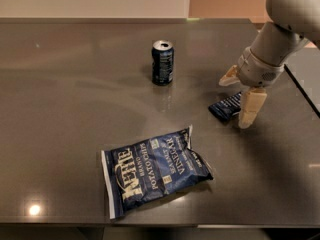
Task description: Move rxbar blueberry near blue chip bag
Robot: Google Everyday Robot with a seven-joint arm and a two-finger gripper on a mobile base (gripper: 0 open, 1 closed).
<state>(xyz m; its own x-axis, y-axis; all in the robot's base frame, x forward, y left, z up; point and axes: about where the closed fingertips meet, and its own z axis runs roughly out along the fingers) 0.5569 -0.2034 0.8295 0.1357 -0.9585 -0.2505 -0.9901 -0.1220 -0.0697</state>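
Note:
The rxbar blueberry point(226, 107), a small flat dark blue bar, lies on the table at the right. My gripper point(239, 95) is right over its right end, open, with one pale finger point(250, 109) down beside the bar's right end and the other point(229, 76) behind it. The bar rests on the table between them. The blue chip bag point(156, 169), large and navy with white "Kettle" lettering, lies flat near the table's front edge, well to the left of the bar and in front of it.
A dark blue soda can point(162, 62) stands upright behind the middle of the grey table point(75, 109). The table's right edge point(305, 91) runs close to the right of my arm. The front edge lies just below the chip bag.

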